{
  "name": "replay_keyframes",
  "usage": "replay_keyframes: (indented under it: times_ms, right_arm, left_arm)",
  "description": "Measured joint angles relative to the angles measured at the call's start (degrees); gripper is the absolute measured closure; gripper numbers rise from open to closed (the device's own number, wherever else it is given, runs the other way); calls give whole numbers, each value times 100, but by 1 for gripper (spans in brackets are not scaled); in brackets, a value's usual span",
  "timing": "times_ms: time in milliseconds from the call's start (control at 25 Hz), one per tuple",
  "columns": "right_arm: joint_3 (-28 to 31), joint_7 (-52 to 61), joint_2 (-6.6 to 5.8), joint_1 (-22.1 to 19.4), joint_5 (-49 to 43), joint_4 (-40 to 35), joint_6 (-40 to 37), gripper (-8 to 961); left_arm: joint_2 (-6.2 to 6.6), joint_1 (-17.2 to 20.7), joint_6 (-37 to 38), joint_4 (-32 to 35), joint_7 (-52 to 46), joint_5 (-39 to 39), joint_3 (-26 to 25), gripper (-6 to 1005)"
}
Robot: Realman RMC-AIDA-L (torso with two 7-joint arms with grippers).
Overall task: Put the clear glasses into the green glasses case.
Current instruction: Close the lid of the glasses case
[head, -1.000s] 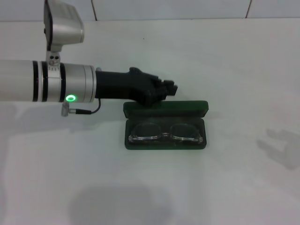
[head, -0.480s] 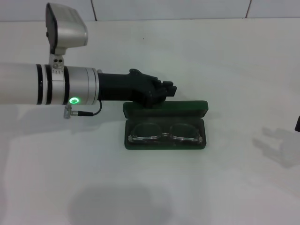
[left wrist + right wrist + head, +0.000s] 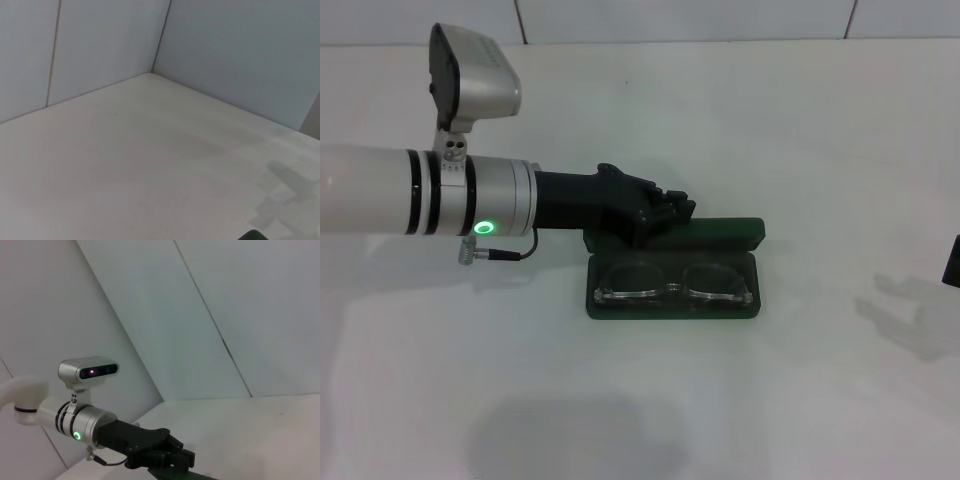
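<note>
Clear glasses (image 3: 672,283) lying inside open green glasses case (image 3: 672,300), mid bench (image 3: 740,400).
Left claw (image 3: 678,207) at lid's rear edge, grip state can't tell; right claw barely in view at bench's right.

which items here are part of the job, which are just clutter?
Job:
- clear glasses, lying inside the case
- green glasses case, lid raised
- left hand, over the lid's back edge
- right hand, only a sliver at the frame's edge

Not part of it:
- white table
- nothing else lying around
</note>
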Motion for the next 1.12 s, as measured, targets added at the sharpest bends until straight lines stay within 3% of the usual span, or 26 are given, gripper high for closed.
replay_keyframes:
  times_ms: [480, 1120]
  right_arm:
    - [0, -103, -2, 5, -60, 125, 84, 488]
    - [0, -107, 7, 45, -75, 128, 117, 485]
  left_arm:
    - [-7, 27, 115, -13, 21, -27, 408, 803]
    - [-26, 451, 275, -29, 289, -90, 454, 749]
